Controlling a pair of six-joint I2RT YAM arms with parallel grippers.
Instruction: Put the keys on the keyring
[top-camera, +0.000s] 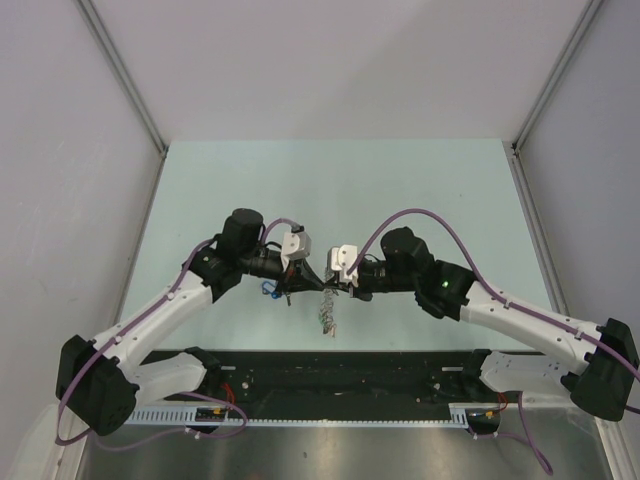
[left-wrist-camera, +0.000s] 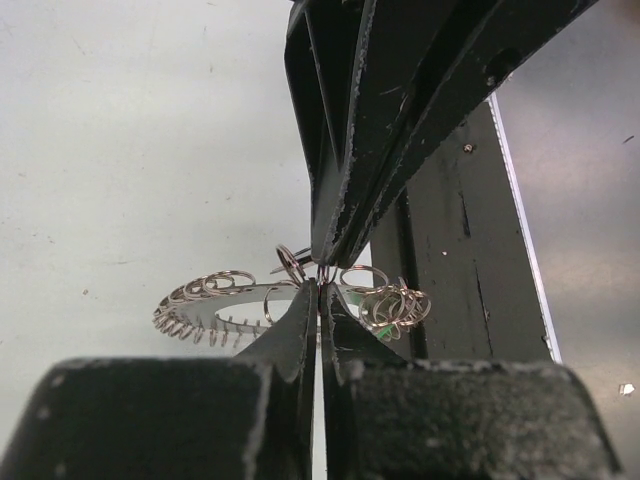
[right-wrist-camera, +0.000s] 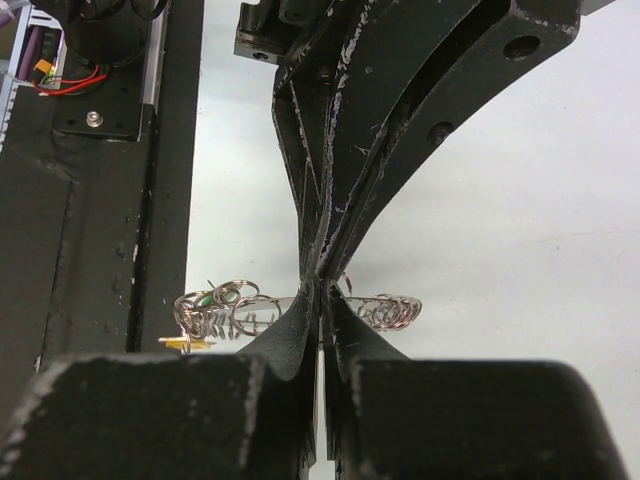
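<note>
Grey metal keyring (left-wrist-camera: 235, 305) sits between both claws; left gripper (left-wrist-camera: 319, 295) and right gripper (right-wrist-camera: 320, 293) are clenched on its rim, tip to tip.

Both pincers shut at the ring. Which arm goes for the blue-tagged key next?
Left, likely. The small blue-tagged key lies beside the left pincer; the right pincer would have to cross the large grey loop-fringed metal ring.

Pale green table (top-camera: 330, 180), white walls (top-camera: 340, 60)
Walls close in at 9, 12 and 3 o'clock — metal struts (top-camera: 120, 70) at 11 and 1; soft, even light.
</note>
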